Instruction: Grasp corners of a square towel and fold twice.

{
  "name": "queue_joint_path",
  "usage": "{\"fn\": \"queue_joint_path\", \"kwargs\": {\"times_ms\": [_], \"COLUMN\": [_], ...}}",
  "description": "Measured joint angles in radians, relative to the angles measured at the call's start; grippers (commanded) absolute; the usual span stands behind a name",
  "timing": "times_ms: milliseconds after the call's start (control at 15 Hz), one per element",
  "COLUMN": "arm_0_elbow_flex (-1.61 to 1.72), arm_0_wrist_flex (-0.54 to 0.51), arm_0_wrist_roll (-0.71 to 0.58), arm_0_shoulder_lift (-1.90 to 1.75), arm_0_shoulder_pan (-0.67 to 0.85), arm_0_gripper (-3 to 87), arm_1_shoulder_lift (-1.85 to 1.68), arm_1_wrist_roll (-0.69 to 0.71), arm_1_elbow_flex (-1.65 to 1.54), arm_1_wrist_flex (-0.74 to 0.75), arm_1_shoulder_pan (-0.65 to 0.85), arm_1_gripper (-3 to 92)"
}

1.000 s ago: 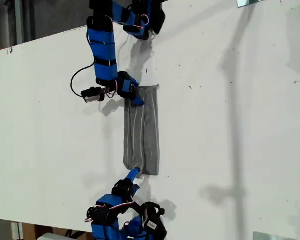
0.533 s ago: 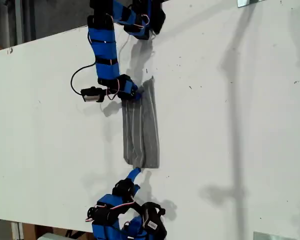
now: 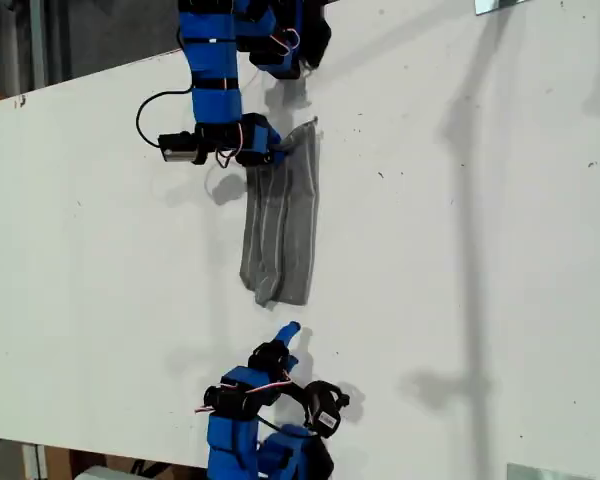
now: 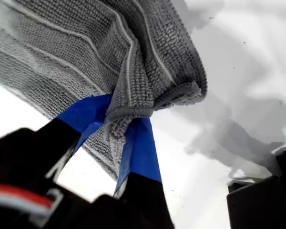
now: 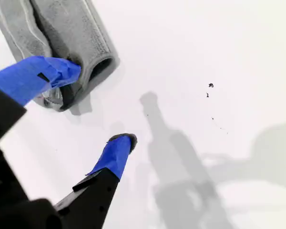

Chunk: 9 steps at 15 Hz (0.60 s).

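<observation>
Grey striped cloth, the towel (image 3: 280, 225), lies folded into a narrow strip on the white table (image 3: 460, 250) between our two grippers. Our first gripper (image 4: 124, 126) is clamped on a bunched corner (image 4: 148, 102). Our second gripper (image 5: 95, 107) gapes wide, empty, one fingertip (image 5: 52, 71) just beside the strip's other end.

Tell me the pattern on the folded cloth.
Grey terry towel with thin white parallel stripes, clearest in the first wrist view.
</observation>
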State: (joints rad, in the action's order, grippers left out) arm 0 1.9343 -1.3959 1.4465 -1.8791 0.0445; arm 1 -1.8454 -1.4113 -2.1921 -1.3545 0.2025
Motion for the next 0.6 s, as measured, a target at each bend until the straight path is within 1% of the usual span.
{"fn": "queue_joint_path", "kwargs": {"times_ms": [200, 333, 467, 600], "arm_0_elbow_flex": [0.003, 0.003, 0.003, 0.003], "arm_0_wrist_flex": [0.092, 0.132, 0.179, 0.201], "arm_0_wrist_roll": [0.0, -0.003, -0.018, -0.038], "arm_0_shoulder_lift": [0.164, 0.232, 0.298, 0.374], "arm_0_shoulder_pan": [0.0, 0.008, 0.034, 0.061], "arm_0_gripper": [28.3, 28.3, 28.3, 28.3], "arm_1_shoulder_lift": [-0.27, -0.37, -0.393, -0.37], "arm_1_wrist_roll": [-0.043, -0.048, -0.043, 0.038], "arm_1_elbow_flex": [0.0, 0.002, 0.048, 0.129], "arm_1_wrist_flex": [-0.173, -0.267, -0.296, -0.264], "arm_1_shoulder_pan": [-0.002, 0.0, 0.0, 0.0], "arm_1_gripper": [-0.1, -0.1, -0.1, -0.1]}}
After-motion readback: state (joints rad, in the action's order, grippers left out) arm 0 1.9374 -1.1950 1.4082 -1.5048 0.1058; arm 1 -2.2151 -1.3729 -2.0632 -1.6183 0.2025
